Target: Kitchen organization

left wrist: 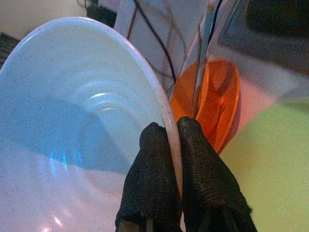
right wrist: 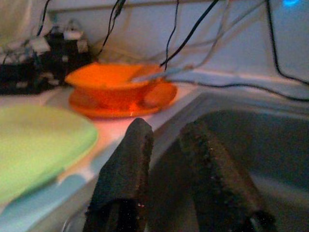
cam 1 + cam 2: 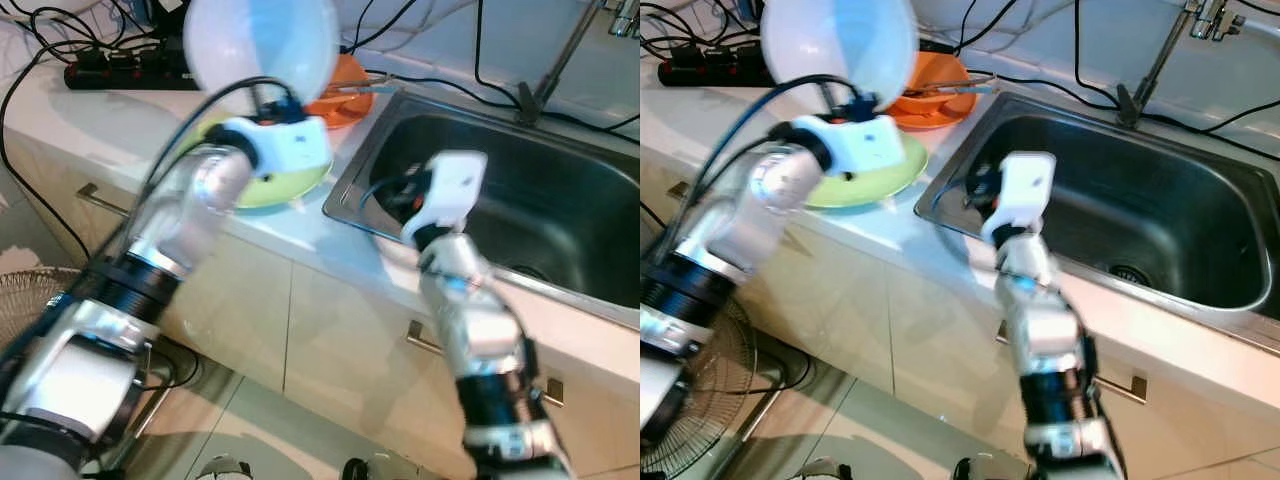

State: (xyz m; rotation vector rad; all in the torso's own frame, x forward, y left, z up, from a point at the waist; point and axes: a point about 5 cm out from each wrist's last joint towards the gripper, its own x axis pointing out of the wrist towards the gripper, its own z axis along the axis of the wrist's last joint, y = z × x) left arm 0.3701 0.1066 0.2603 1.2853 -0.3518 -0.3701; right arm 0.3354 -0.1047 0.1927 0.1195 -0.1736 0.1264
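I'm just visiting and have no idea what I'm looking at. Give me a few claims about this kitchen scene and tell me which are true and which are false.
1. The left gripper pinches the rim of a pale blue bowl, held up above the counter. True.
2. The right gripper holds an orange cup. False: its fingers are apart and hold nothing, at the edge of the sink.
3. A green plate lies on the counter beside the sink. True.
4. The orange bowl sits inside the sink. False: it stands on an orange plate on the counter.
5. The sink is full of dishes. False: its basin looks bare.
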